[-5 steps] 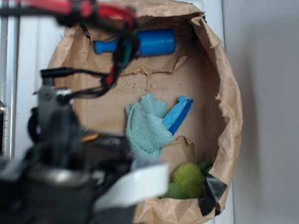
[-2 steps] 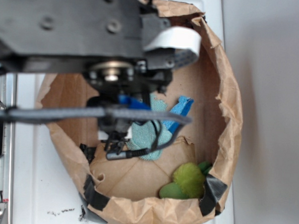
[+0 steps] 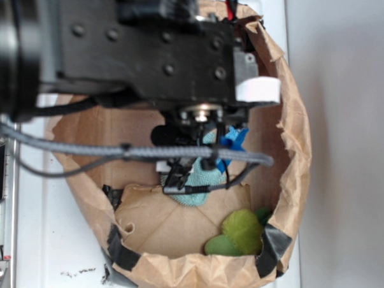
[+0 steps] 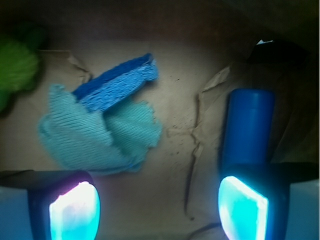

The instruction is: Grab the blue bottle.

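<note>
The blue bottle point(image 4: 247, 130) shows only in the wrist view, lying on the brown paper floor at the right. Its body runs up from behind my right fingertip point(image 4: 243, 207). My gripper point(image 4: 159, 210) is open, its glowing pads wide apart with only bare paper between them. The bottle lies in line with the right finger rather than in the gap. In the exterior view the black arm point(image 3: 151, 46) covers the top of the bag and hides the bottle.
A crumpled teal cloth point(image 4: 100, 135) point(image 3: 200, 176) lies left of the bottle, with a flat blue sponge point(image 4: 117, 85) point(image 3: 233, 141) on it. A green plush thing point(image 3: 242, 230) sits at the bag's lower right. The paper bag's wall point(image 3: 294, 148) rings everything.
The arm has swung from the lower left up over the bag and then shifted right. It now hides the bottle that showed at the top of the bag a second ago.
</note>
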### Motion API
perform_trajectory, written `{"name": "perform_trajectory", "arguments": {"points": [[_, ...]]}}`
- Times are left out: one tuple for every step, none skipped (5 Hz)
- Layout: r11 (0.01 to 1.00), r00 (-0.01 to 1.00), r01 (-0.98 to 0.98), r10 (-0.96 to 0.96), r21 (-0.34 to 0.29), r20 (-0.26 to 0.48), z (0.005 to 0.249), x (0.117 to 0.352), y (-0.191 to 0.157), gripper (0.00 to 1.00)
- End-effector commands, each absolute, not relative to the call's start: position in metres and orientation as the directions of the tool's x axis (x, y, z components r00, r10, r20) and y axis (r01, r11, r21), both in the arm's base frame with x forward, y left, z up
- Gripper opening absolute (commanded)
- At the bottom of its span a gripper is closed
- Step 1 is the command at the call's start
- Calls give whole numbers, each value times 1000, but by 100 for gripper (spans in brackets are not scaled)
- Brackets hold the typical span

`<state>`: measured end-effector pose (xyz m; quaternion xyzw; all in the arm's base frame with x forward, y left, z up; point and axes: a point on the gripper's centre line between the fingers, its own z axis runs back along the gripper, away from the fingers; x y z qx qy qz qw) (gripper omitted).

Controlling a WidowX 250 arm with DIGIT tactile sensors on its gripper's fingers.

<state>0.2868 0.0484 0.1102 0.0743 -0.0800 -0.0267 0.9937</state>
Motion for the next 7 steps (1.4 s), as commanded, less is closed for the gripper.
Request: {"name": "perform_trajectory", "arguments": {"points": [[980,979,-36,-4,194,203,127,314,88,100],[965,978,-103,54,241,201,135,314,95,100],[965,978,-103,54,241,201,135,314,95,100],[965,978,-103,54,241,201,135,314,95,100],[965,978,-103,54,241,201,135,314,95,100],[963,976,-121,71,242,207,127,311,113,100],[965,971,-122,68,233,228,122,304,132,100]]}}
